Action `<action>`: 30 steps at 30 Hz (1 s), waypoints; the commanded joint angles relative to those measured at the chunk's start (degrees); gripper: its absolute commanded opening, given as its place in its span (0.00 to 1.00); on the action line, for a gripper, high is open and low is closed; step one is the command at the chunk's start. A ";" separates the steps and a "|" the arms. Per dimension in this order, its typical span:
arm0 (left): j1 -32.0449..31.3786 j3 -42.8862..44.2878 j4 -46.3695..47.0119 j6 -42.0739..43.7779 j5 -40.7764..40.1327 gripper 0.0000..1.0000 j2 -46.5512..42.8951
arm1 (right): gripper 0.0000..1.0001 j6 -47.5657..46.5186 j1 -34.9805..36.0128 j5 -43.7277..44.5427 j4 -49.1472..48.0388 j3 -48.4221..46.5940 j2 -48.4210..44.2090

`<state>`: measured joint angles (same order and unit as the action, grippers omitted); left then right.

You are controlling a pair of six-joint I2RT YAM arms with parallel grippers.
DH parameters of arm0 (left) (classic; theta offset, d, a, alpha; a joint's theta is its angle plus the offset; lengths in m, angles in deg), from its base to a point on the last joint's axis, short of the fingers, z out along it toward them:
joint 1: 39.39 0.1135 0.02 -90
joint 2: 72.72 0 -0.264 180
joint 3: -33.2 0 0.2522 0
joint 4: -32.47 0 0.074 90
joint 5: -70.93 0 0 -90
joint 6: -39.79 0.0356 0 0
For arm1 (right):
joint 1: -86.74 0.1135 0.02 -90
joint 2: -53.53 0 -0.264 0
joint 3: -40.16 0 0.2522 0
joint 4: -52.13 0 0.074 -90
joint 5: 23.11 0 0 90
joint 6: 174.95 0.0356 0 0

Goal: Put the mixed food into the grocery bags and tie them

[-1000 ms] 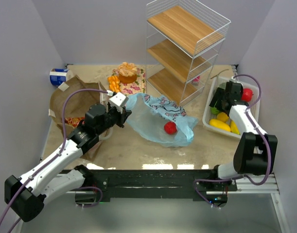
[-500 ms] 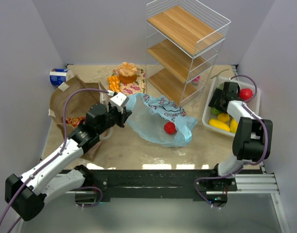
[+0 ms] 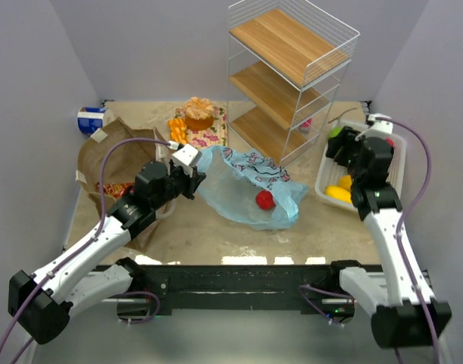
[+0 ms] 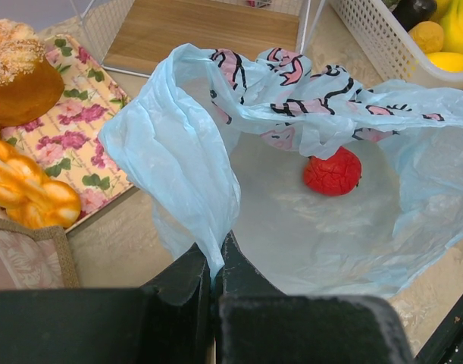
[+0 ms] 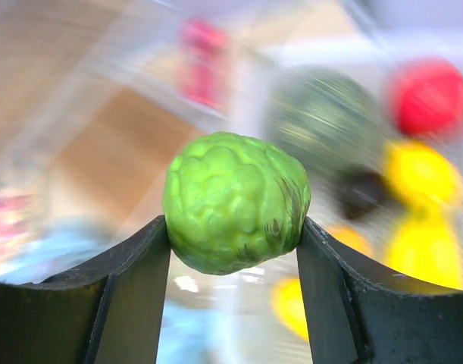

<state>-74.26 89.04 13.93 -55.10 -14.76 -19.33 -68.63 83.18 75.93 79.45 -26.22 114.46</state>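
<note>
Plastic bag [image 3: 246,189] lies mid-tabletop [image 3: 216,235] with a round fruit [image 3: 265,199] inside it. Left end effector [image 4: 216,254] is clamped on the bag's left rim. Paper bag [image 3: 114,155] lies flat to the left, with a drink can [image 3: 91,120] behind it at the far-left corner. Tray [image 3: 212,138] sits behind the plastic bag and carries a cake [image 3: 199,114]. Wire shelf rack [image 3: 292,76] stands behind and right of the bag. Basket [image 4: 371,42] sits at the right edge beside the rack and contains produce [image 3: 339,193]. Right end effector [image 5: 235,227] is above the basket's far end, with a knobbly fruit [image 5: 235,189] pinched between its fingers.
</note>
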 commanded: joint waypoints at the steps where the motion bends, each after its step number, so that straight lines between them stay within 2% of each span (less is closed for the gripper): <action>1: 0.33 0.19 2.40 0.76 0.78 0.00 0.58 | 0.31 1.26 16.18 -6.38 -3.45 0.85 -12.13; 2: 0.33 0.19 2.40 0.67 0.95 0.00 0.84 | 0.31 1.44 20.65 -11.27 -3.98 0.94 -13.45; 5: 0.42 0.10 2.49 0.40 1.57 0.00 1.46 | 0.32 2.14 26.82 -21.12 -3.20 0.94 -15.84; 7: 0.33 0.10 2.75 0.23 1.75 0.00 1.72 | 0.32 1.44 30.16 -22.48 -1.62 0.94 -14.79; 11: 0.42 0.01 2.84 0.14 1.75 0.00 2.07 | 0.32 -1.55 44.02 -15.73 3.03 1.73 -12.86; 14: 0.33 -0.07 2.67 0.14 1.31 0.00 2.07 | 0.32 -2.69 50.89 -9.84 5.15 1.03 -9.96; 17: 0.33 -0.25 2.93 0.14 1.13 0.00 2.25 | 0.33 -3.13 54.43 -4.84 6.73 -0.55 -5.84; 20: 0.42 -0.25 2.93 0.23 1.13 0.00 2.42 | 0.35 -2.34 54.62 0.18 10.32 -3.09 0.04; 21: 0.33 -0.25 2.93 0.14 1.13 0.00 2.34 | 0.38 -1.21 54.62 2.02 11.39 -3.80 1.72; 23: 0.33 -0.25 2.93 0.23 1.04 0.00 2.34 | 0.57 -0.32 54.62 5.72 13.67 -5.38 4.10; 25: 0.33 -0.34 3.10 0.14 0.96 0.00 2.42 | 0.77 -0.14 54.62 6.26 14.38 -6.52 5.96; 26: 0.42 -0.34 3.02 0.14 0.96 0.00 2.42 | 0.92 -0.58 54.62 4.95 13.78 -6.70 5.78; 28: 0.33 -0.34 2.93 0.23 0.96 0.00 2.42 | 0.98 -1.20 54.62 4.32 13.25 -7.58 3.86; 30: 0.42 -0.25 2.93 0.31 1.04 0.00 2.42 | 0.99 -1.29 54.62 3.44 13.59 -8.72 0.79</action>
<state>-74.26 89.04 14.37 -55.12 -13.73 -16.99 -69.51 137.67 78.03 92.85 -29.77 121.13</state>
